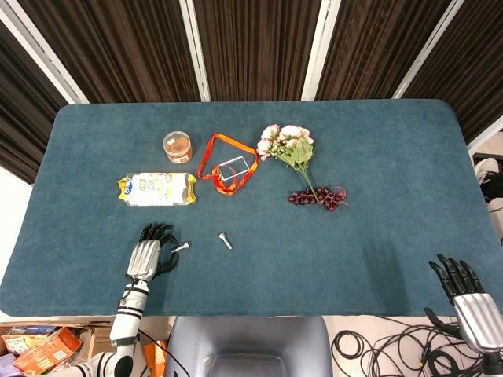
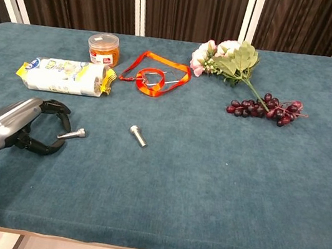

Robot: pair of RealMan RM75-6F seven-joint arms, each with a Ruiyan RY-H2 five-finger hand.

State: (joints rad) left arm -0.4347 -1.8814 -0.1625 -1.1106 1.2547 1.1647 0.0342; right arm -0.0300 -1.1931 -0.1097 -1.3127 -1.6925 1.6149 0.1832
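Left hand [image 2: 30, 123] open beside bolt [image 2: 71, 133], near jar [image 2: 103, 49]

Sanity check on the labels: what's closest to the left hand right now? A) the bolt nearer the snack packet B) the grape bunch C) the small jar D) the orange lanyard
A: the left hand lies open on the cloth with its fingers curved around the near bolt, not clearly touching it, while the second bolt lies further right and the jar, lanyard and grapes sit toward the far side.
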